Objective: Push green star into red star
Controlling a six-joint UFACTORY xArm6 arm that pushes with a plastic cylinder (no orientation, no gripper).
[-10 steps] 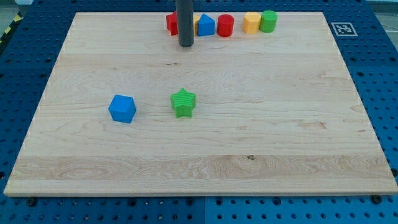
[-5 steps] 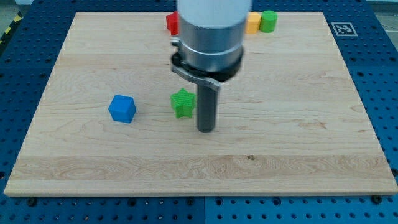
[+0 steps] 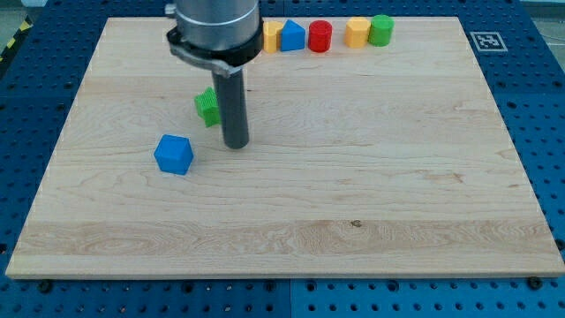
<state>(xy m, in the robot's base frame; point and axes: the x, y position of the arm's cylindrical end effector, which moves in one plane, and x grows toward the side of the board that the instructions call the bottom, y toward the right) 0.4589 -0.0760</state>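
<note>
The green star (image 3: 207, 106) lies on the wooden board (image 3: 397, 177), left of centre, partly hidden behind the dark rod. My tip (image 3: 236, 145) rests on the board just to the star's lower right, touching it or nearly so. The red star does not show; the arm's grey body covers the spot at the view's top where it stood.
A blue cube (image 3: 174, 154) sits to the lower left of the green star. Along the view's top edge stand a yellow block (image 3: 272, 35), a blue block (image 3: 293, 35), a red cylinder (image 3: 320, 36), a yellow block (image 3: 357, 32) and a green cylinder (image 3: 380, 30).
My tip swept down past the star, then moved left and up. The green star has slid up and to the left. The arm now hides the red star.
</note>
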